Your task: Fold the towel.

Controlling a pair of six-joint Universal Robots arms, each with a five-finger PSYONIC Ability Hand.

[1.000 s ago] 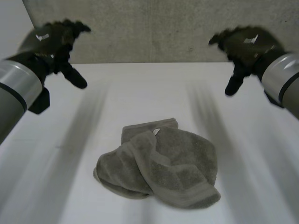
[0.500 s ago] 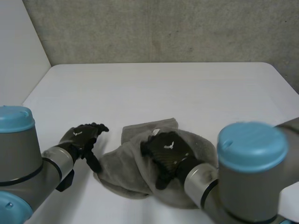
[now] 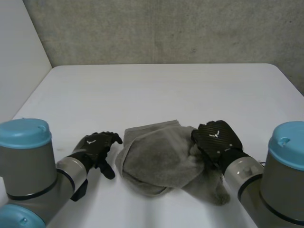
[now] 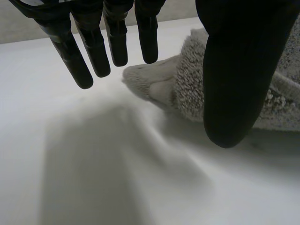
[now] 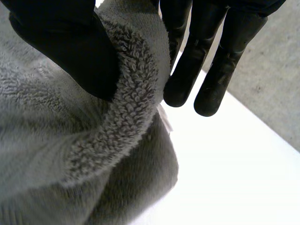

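We see a crumpled grey terry towel (image 3: 156, 159) on a smooth white table (image 3: 156, 90). Our right hand (image 3: 216, 137) pinches its 3 o'clock fold; our left hand (image 3: 95, 147), straight-fingered, flanks 9 o'clock.

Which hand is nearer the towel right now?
Right. The right hand pinches the towel at its edge between thumb and fingers; the left hand hovers open beside the opposite end, not gripping it.

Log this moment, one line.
towel: crumpled on table | left hand: open, beside its left edge | right hand: pinching fold on its right side
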